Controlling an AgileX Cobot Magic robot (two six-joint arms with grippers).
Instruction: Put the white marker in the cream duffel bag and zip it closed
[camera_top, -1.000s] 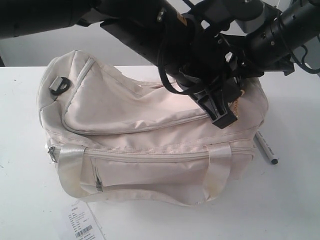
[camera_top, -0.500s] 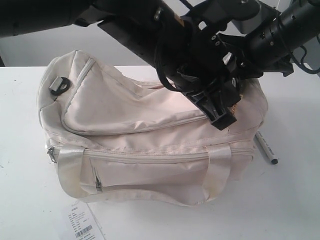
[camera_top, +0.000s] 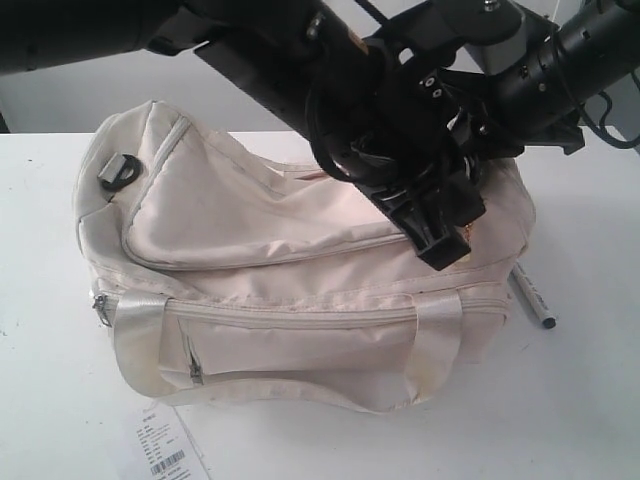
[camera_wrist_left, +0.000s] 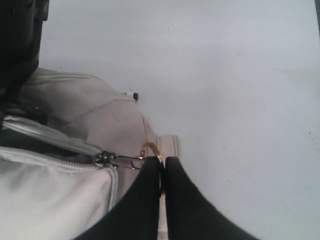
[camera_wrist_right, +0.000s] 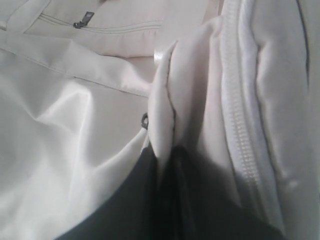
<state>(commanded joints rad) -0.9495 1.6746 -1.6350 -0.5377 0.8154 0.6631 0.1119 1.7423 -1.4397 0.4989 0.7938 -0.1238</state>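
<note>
The cream duffel bag (camera_top: 290, 270) lies on the white table. The white marker (camera_top: 530, 297) lies on the table by the bag's right end; its dark tip (camera_wrist_left: 131, 94) peeks past the bag in the left wrist view. My left gripper (camera_top: 445, 240) reaches across to the bag's right end and is shut (camera_wrist_left: 162, 164) on the gold ring pull of the top zip, whose slider (camera_wrist_left: 102, 159) sits just behind it. A dark gap shows between the zip teeth behind the slider. My right gripper (camera_wrist_right: 167, 155) is shut on a fold of cream fabric beside the zip teeth (camera_wrist_right: 240, 125); the left arm hides it in the exterior view.
A white barcoded paper tag (camera_top: 165, 452) lies at the table's front left. A grey buckle (camera_top: 120, 170) sits on the bag's left end, and webbing handles (camera_top: 435, 345) hang over the front pocket. Both black arms cross above the bag's right half.
My left gripper has shifted slightly down and left in the exterior view with the zip pull in it. The marker and the right arm have stayed put.
</note>
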